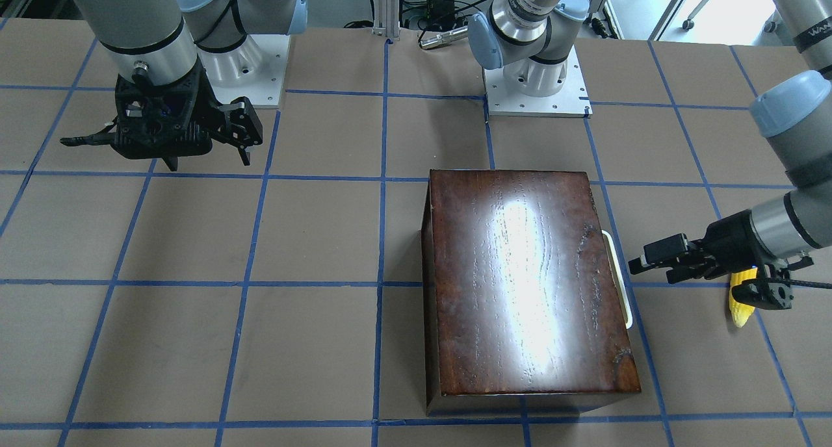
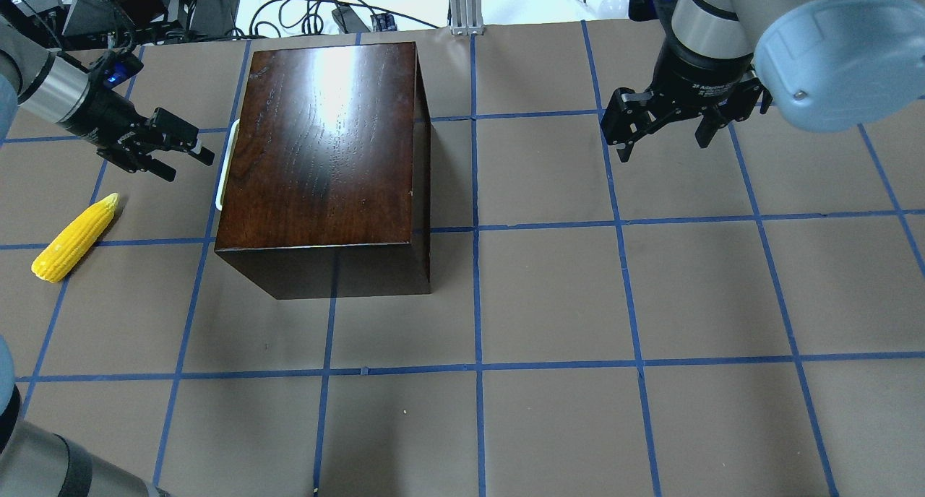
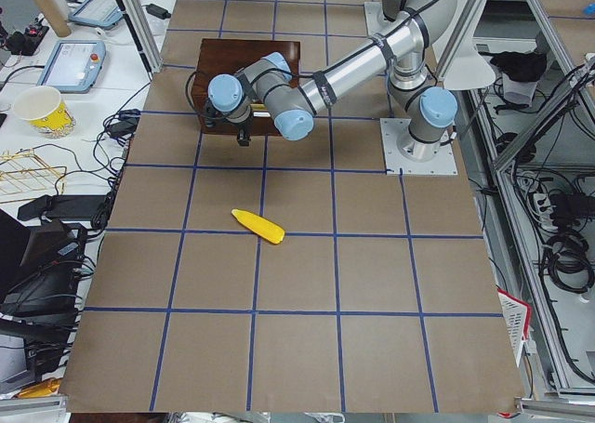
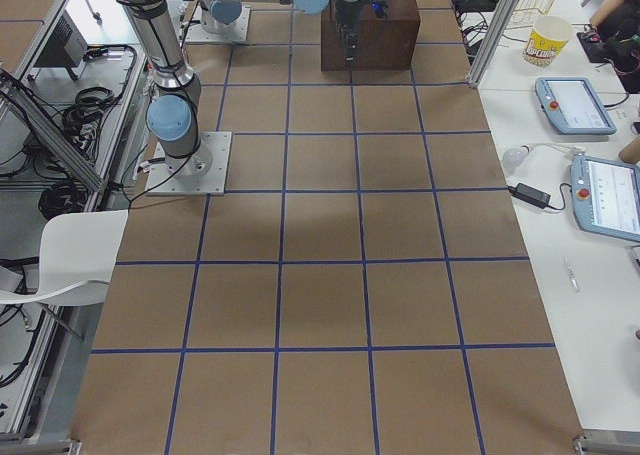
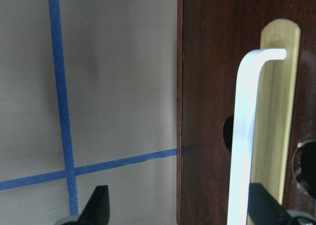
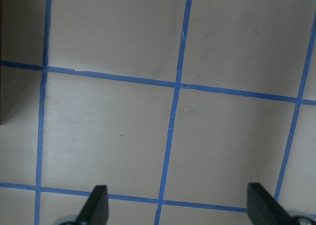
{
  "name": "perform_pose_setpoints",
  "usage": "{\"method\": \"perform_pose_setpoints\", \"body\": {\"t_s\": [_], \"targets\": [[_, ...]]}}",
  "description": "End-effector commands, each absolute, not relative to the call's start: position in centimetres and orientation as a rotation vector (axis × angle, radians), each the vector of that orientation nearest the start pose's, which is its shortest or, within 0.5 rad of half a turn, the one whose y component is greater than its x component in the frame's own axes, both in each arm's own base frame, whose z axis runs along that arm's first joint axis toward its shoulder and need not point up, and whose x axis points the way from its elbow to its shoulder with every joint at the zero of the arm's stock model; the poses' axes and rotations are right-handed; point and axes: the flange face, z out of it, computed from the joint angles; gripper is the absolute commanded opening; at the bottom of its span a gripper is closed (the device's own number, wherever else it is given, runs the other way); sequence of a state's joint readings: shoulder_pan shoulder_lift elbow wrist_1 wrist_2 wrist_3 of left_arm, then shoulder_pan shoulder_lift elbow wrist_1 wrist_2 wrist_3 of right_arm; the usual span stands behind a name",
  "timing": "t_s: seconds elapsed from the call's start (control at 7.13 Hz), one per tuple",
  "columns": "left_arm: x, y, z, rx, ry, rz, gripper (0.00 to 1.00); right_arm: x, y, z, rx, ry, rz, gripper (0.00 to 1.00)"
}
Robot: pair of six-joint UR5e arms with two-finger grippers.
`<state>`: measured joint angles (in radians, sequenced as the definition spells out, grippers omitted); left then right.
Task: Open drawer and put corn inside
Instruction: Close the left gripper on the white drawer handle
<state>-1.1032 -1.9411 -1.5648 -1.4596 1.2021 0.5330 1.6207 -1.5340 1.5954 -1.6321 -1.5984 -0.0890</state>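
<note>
Left tool (image 2: 188, 165), jaws spread, points mostly down beside the drawer handle (image 2: 228, 162).

corn (image 1: 741, 309) partly behind left gripper (image 1: 652, 269), drawer handle (image 5: 245, 136) cut off below

One camera looks down on the table (image 2: 578, 302) from behind the robot; another faces the robot from across it. Both show the dark wooden box (image 2: 325, 143). Two farther cameras look along the table from either end. The left wrist camera sits close to the drawer handle (image 5: 244, 136); the right one looks down at the table.
</note>
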Motion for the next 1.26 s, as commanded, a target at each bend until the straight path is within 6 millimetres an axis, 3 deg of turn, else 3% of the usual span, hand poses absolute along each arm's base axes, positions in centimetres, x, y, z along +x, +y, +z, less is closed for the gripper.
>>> {"method": "perform_pose_setpoints", "body": {"t_s": [0.0, 0.56, 1.12], "targets": [[9.9, -61.3, 30.0, 0.076, 3.568, 0.069, 1.0, 15.5, -50.0, 46.4, -0.214, 3.162, 0.001, 1.0], [10.0, -61.5, 27.5, 0.081, 3.565, 0.059, 1.0, 15.5, -50.0, 46.4, -0.216, 3.162, 0.001, 1.0], [9.9, -61.7, 27.9, 0.083, 3.558, 0.043, 1.0, 15.6, -50.0, 46.4, -0.219, 3.162, 0.001, 1.0]]}}
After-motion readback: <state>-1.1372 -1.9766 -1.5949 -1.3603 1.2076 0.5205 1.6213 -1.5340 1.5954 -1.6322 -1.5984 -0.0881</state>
